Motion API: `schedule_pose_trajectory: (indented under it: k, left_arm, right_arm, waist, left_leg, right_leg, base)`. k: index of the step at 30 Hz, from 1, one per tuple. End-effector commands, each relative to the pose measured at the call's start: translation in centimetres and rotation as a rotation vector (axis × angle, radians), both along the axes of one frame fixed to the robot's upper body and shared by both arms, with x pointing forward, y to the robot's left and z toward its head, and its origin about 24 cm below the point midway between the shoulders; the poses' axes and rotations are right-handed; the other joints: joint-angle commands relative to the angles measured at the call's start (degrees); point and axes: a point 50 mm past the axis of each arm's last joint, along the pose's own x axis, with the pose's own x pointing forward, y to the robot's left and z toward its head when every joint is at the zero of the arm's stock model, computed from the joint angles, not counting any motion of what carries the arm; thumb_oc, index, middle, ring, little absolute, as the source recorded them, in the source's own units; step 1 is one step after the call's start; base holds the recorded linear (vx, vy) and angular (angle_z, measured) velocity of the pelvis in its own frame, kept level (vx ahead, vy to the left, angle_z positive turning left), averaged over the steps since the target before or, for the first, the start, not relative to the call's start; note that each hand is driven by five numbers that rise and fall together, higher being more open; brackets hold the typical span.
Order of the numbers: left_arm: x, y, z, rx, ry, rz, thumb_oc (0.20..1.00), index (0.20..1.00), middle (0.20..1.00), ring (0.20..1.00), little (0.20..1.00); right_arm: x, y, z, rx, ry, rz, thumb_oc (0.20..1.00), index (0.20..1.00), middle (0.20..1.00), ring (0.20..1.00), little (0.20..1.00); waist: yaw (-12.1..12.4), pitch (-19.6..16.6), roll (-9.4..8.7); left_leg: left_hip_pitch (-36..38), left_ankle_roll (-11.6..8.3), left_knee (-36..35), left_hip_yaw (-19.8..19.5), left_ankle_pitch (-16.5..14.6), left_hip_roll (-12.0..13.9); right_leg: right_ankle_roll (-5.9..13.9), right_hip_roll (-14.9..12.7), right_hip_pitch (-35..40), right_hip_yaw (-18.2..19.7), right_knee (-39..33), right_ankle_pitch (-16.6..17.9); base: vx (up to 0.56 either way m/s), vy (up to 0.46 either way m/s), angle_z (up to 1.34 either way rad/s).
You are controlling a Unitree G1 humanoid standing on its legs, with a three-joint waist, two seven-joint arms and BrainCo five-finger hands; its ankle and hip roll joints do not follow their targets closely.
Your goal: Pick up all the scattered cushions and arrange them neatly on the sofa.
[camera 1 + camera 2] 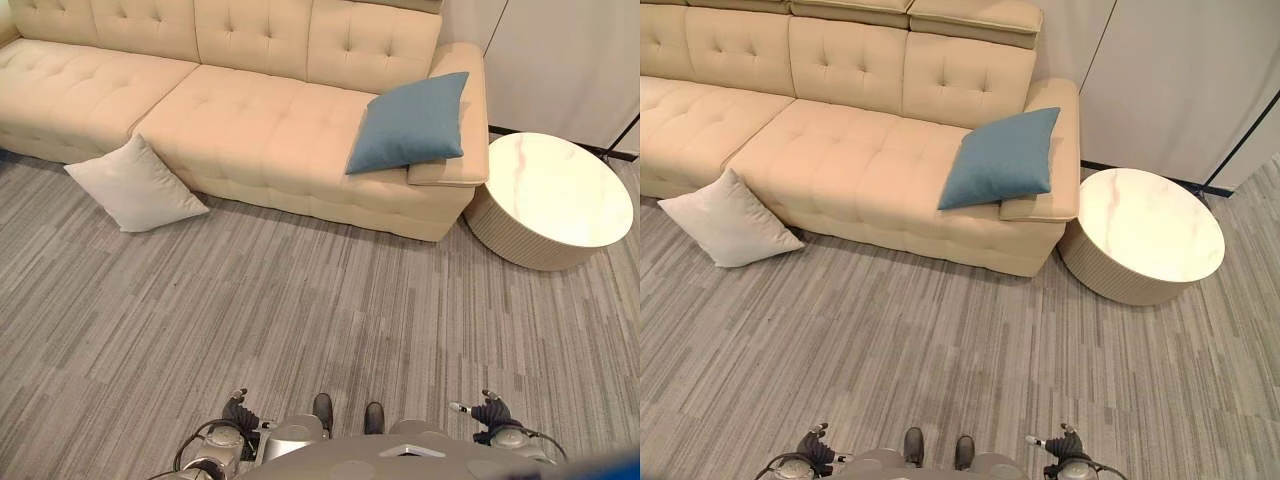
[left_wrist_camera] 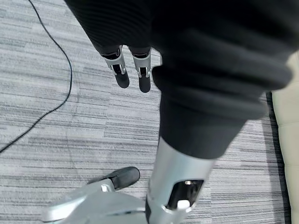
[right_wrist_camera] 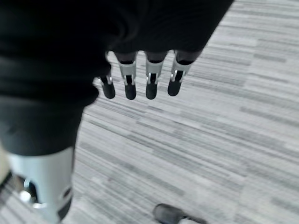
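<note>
Both hands hang relaxed, empty, left hand, right hand; white square fabric cushion leans against cream tufted sofa, awaiting pickup; blue cushion rests against its armrest.

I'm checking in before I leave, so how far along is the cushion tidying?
Partly done, at most. The blue cushion already lies on the sofa, propped against its armrest. Nothing is in hand: the left hand and right hand hang open over the carpet. Left to do: the white cushion sits on the floor, leaning on the sofa's front.
</note>
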Motion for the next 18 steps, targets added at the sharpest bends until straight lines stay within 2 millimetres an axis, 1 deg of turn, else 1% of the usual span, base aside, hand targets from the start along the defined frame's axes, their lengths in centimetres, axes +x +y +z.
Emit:
schedule_pose_trajectory:
  k: [1,2,3,4,6,7,8,9,10,12,13,14,15,16,17,18]
  left_arm:
    - [1.7,-0.5,0.3,-0.002,-0.032,-0.009,1.0,1.0,1.0,1.0,1.0]
    - [2.3,-0.7,0.4,-0.002,-0.045,-0.025,1.0,1.0,1.0,1.0,1.0]
    - [3.3,-1.2,0.6,-0.006,-0.071,-0.05,1.0,1.0,1.0,1.0,1.0]
    - [3.7,-1.3,0.7,-0.007,-0.083,-0.054,1.0,1.0,1.0,1.0,1.0]
    - [4.1,-1.5,0.8,-0.014,-0.097,-0.055,1.0,1.0,1.0,1.0,1.0]
    - [4.1,-1.6,0.8,-0.018,-0.093,-0.057,1.0,1.0,1.0,1.0,1.0]
    - [4.1,-1.5,0.8,-0.016,-0.089,-0.067,1.0,1.0,1.0,1.0,1.0]
    - [4.1,-1.5,0.8,-0.016,-0.089,-0.067,1.0,1.0,1.0,1.0,1.0]
    - [3.8,-1.4,0.7,-0.02,-0.086,-0.058,1.0,1.0,1.0,1.0,1.0]
    - [3.3,-1.2,0.6,-0.02,-0.067,-0.049,1.0,1.0,1.0,1.0,1.0]
    - [2.7,-0.9,0.5,-0.016,-0.047,-0.049,1.0,1.0,1.0,1.0,1.0]
    - [2.6,-0.5,0.5,-0.012,-0.042,-0.05,1.0,1.0,1.0,1.0,1.0]
    - [2.5,-0.4,0.5,-0.009,-0.043,-0.045,1.0,1.0,1.0,1.0,1.0]
    - [2.5,0.1,0.6,0.001,-0.045,-0.033,1.0,1.0,1.0,1.0,1.0]
    - [2.6,0.4,0.7,0.006,-0.051,-0.028,1.0,1.0,1.0,1.0,1.0]
    - [2.9,0.8,0.9,0.011,-0.064,-0.024,1.0,1.0,1.0,1.0,1.0]
  right_arm:
    - [2.4,-0.5,0.7,-0.03,-0.065,0.026,1.0,1.0,1.0,1.0,1.0]
    - [2.5,-0.7,0.8,-0.035,-0.072,0.018,1.0,1.0,1.0,1.0,1.0]
    - [2.5,-1.2,0.9,-0.056,-0.067,0.014,1.0,1.0,1.0,1.0,1.0]
    - [2.6,-1.3,1.0,-0.06,-0.073,0.012,1.0,1.0,1.0,1.0,1.0]
    - [2.8,-1.4,1.1,-0.064,-0.075,0.008,1.0,1.0,1.0,1.0,1.0]
    - [2.6,-1.5,1.0,-0.06,-0.067,0.014,1.0,1.0,1.0,1.0,1.0]
    - [2.5,-1.5,1.0,-0.061,-0.06,0.02,1.0,1.0,1.0,1.0,1.0]
    - [2.5,-1.5,1.0,-0.061,-0.06,0.02,1.0,1.0,1.0,1.0,1.0]
    - [2.8,-1.5,1.1,-0.053,-0.071,0.022,1.0,1.0,1.0,1.0,1.0]
    - [2.6,-1.2,1.0,-0.046,-0.064,0.034,1.0,1.0,1.0,1.0,1.0]
    - [2.7,-0.9,0.9,-0.035,-0.058,0.055,1.0,1.0,1.0,1.0,1.0]
    - [2.9,-0.6,0.9,-0.027,-0.06,0.079,1.0,1.0,1.0,1.0,1.0]
    - [3.1,-0.4,0.9,-0.026,-0.065,0.086,1.0,1.0,1.0,1.0,1.0]
    - [3.8,-0.4,1.1,-0.027,-0.081,0.102,1.0,1.0,1.0,1.0,1.0]
    - [4.3,-0.4,1.3,-0.028,-0.096,0.107,1.0,1.0,1.0,1.0,1.0]
    - [5.1,-0.5,1.6,-0.029,-0.123,0.114,1.0,1.0,1.0,1.0,1.0]
  waist:
    - [-0.58,0.48,-1.46]
    - [-0.88,1.17,-1.69]
    - [-1.05,2.63,-2.43]
    - [-0.89,3.18,-2.56]
    - [-0.63,3.57,-2.77]
    - [-0.33,3.24,-3.15]
    - [0.07,3.17,-3.02]
    - [0.08,3.14,-3.04]
    - [0.52,2.73,-3.12]
    - [0.95,2.16,-3.16]
    - [1.64,1.66,-3.31]
    - [2.68,1.33,-3.32]
    - [3.18,1.31,-3.28]
    - [3.72,1.73,-2.98]
    - [3.77,2.15,-2.81]
    - [3.32,2.87,-1.92]
  left_leg:
    - [0.11,-0.33,3.69,-10.99,-6.46,0.49]
    - [-1.88,-0.69,6.92,-11.16,-7.02,0.36]
    - [-5.88,-1.59,13.92,-11.1,-7.67,0.02]
    - [-7.0,-1.73,15.92,-11.76,-7.19,-0.38]
    - [-8.86,-1.41,17.17,-13.79,-7.29,-1.85]
    - [-10.5,-1.13,15.95,-15.16,-7.15,-3.24]
    - [-12.55,-0.9,14.72,-15.01,-5.98,-4.39]
    - [-12.6,-0.88,14.79,-14.99,-6.02,-4.42]
    - [-12.48,-0.75,14.32,-14.97,-5.71,-4.56]
    - [-11.5,-0.18,13.75,-15.47,-5.94,-4.88]
    - [-10.29,0.5,12.69,-15.18,-6.3,-4.77]
    - [-9.29,1.48,11.94,-14.76,-6.87,-4.96]
    - [-8.8,1.96,11.78,-14.56,-7.22,-5.05]
    - [-7.57,3.0,11.45,-14.25,-7.74,-5.14]
    - [-7.16,3.53,11.39,-14.12,-7.82,-5.15]
    - [-6.1,4.37,10.76,-14.44,-7.96,-4.86]
  right_leg:
    - [4.15,-3.05,-0.01,0.87,-2.88,3.5]
    - [3.55,-2.98,-0.09,0.79,-2.66,3.11]
    - [2.57,-3.15,0.34,0.29,-2.77,2.96]
    - [2.42,-3.22,0.47,0.28,-2.8,2.99]
    - [2.34,-3.29,0.59,0.51,-2.9,2.85]
    - [2.63,-3.28,0.91,0.83,-3.2,2.51]
    - [2.69,-3.02,1.27,1.08,-3.29,2.14]
    - [2.7,-3.04,1.27,1.09,-3.29,2.11]
    - [2.84,-2.83,1.54,1.82,-3.22,1.39]
    - [3.02,-2.95,1.74,2.49,-2.45,0.75]
    - [3.49,-3.43,1.82,2.83,-1.18,0.36]
    - [4.51,-4.42,1.07,2.65,1.54,0.07]
    - [5.0,-4.68,0.34,2.96,3.42,0.14]
    - [6.52,-5.11,-2.21,3.14,8.75,1.61]
    - [7.49,-5.26,-4.17,3.14,12.13,3.01]
    - [8.46,-5.12,-7.34,2.63,17.69,4.15]
  base:
    - [-0.05,-0.157,0.25]
    - [-0.09,-0.199,0.42]
    - [-0.06,-0.135,0.56]
    - [-0.03,-0.101,0.46]
    - [0.07,-0.003,0.03]
    - [0.18,0.061,0.02]
    - [0.16,0.063,0.05]
    - [0.15,0.108,-0.01]
    - [0.13,0.106,-0.3]
    - [0.2,0.16,-0.62]
    - [0.24,0.234,-0.56]
    - [0.22,0.239,-0.46]
    - [0.16,0.229,-0.67]
    - [0.11,0.16,-0.81]
    - [0.11,0.197,-0.8]
    - [0.09,0.154,-0.34]
